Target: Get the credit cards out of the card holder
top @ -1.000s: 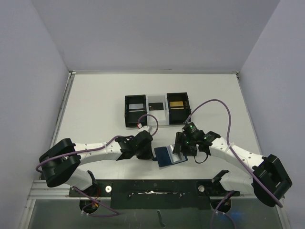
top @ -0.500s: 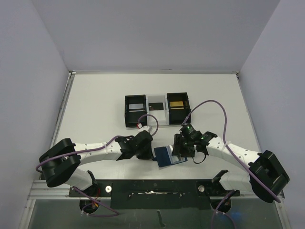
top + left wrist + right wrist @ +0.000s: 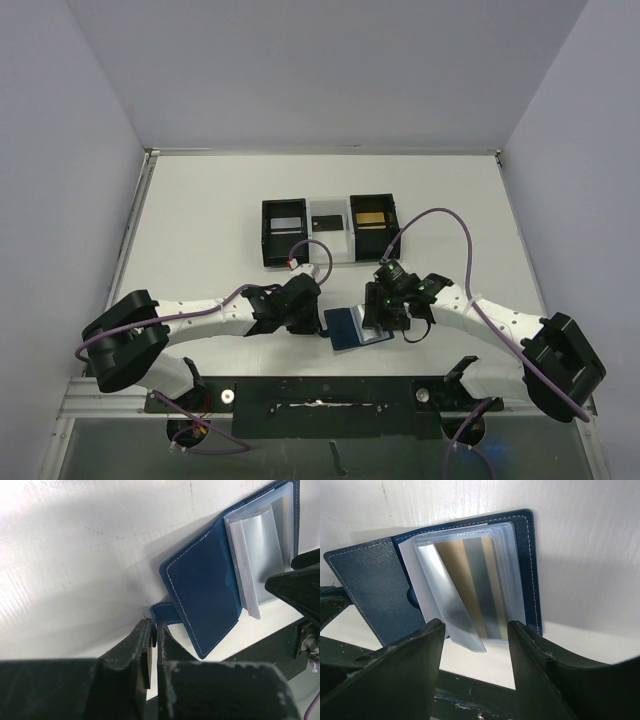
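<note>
The card holder (image 3: 348,326), a navy-blue wallet, lies open near the table's front edge. My left gripper (image 3: 155,630) is shut on the small strap tab at the card holder's (image 3: 202,597) left edge. Clear sleeves (image 3: 470,580) fan up from its right half, and a gold credit card (image 3: 452,575) and a greyish one (image 3: 479,582) show through them. My right gripper (image 3: 475,632) is open, its two fingers on either side of the sleeves' near edge without touching them. In the top view it (image 3: 383,312) hangs over the wallet's right half.
Two black boxes joined by a clear section (image 3: 329,232) stand behind the wallet. The right box holds a gold flat piece (image 3: 373,215), the left a pale one (image 3: 286,222). A black base plate (image 3: 320,395) runs along the near edge.
My right arm has shifted slightly left, closer over the wallet. The left arm and the wallet have stayed put.
</note>
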Robot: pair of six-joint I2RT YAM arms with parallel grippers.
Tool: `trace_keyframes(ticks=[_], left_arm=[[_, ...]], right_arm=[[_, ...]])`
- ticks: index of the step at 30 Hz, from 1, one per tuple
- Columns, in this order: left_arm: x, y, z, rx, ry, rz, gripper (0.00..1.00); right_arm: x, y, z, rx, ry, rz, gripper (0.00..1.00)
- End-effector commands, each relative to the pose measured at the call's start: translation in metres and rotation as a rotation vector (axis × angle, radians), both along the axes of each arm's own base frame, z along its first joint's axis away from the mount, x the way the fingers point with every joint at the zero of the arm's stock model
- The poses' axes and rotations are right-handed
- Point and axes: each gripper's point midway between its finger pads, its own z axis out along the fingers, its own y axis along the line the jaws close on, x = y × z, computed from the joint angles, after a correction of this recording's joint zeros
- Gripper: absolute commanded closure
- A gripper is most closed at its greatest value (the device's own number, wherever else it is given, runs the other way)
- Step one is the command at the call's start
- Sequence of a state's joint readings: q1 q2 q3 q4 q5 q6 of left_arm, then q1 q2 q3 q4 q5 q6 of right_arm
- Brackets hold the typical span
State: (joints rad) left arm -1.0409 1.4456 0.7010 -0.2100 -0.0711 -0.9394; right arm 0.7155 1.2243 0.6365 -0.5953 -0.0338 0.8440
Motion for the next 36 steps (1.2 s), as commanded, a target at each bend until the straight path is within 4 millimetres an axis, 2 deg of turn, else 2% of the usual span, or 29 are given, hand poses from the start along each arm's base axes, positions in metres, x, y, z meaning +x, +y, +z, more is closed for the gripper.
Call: trace_keyframes(ticks=[1, 6, 10, 19, 36], left_arm=[[0.005, -0.010, 0.015, -0.042, -0.028, -0.008, 1.00], [0.005, -0.011, 0.015, -0.043, -0.028, -0.009, 1.00], [0.004, -0.011, 0.015, -0.045, -0.025, -0.012, 1.00], [0.004, -0.010, 0.015, -0.045, -0.027, -0.010, 1.00], [0.003, -0.010, 0.014, -0.044, -0.025, -0.016, 1.00]], right_arm=[[0.006, 0.012, 0.002, 0.026, -0.028, 0.020, 0.47], [0.004, 0.015, -0.002, 0.022, -0.017, 0.018, 0.50], [0.004, 0.014, -0.005, -0.005, -0.009, 0.016, 0.48], [0.006, 0.011, 0.012, -0.068, -0.042, 0.016, 0.44], [0.000, 0.010, -0.010, -0.157, -0.002, 0.017, 0.38]])
